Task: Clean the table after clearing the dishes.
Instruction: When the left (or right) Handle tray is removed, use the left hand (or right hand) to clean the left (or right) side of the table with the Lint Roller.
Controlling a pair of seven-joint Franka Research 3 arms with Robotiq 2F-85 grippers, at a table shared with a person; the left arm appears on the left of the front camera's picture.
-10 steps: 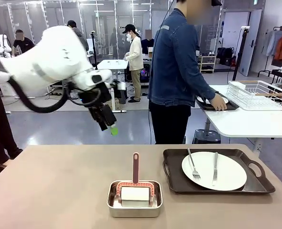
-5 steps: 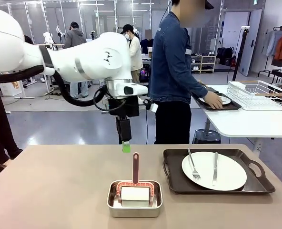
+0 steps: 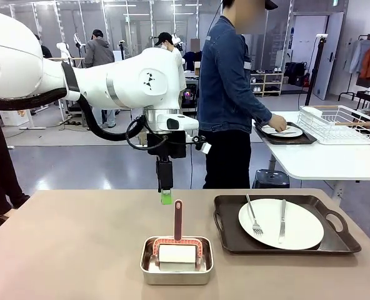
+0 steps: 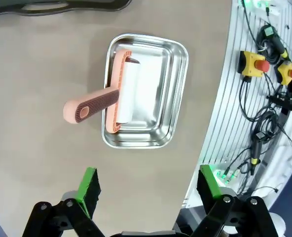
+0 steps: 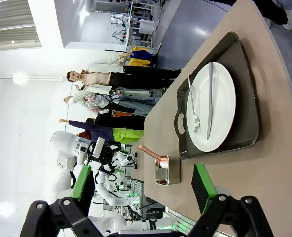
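In the lower middle of the front view, a small rectangular shiny steel pan (image 3: 176,270) with rounded corners sits on the matte taupe-beige table (image 3: 72,250). It holds a white roller in a salmon-pink frame (image 3: 176,252), and the roller's ribbed pink handle (image 3: 178,219) sticks out past the pan's rim. Just right of the pan lies a dark brown rectangular handled tray (image 3: 227,237) carrying a round glossy white plate (image 3: 300,232) with a metal fork (image 3: 252,216) and knife (image 3: 282,219). The left gripper (image 3: 165,195) hangs pointing down above the handle; in the left wrist view its green-padded fingers stand wide apart with nothing between them. The right gripper (image 5: 142,181) is likewise spread and empty. At middle right, a person in a denim jacket (image 3: 225,81) rests a hand (image 3: 277,122) on a second dark tray (image 3: 297,139) on a white table (image 3: 322,162), beside a white wire rack (image 3: 341,122).
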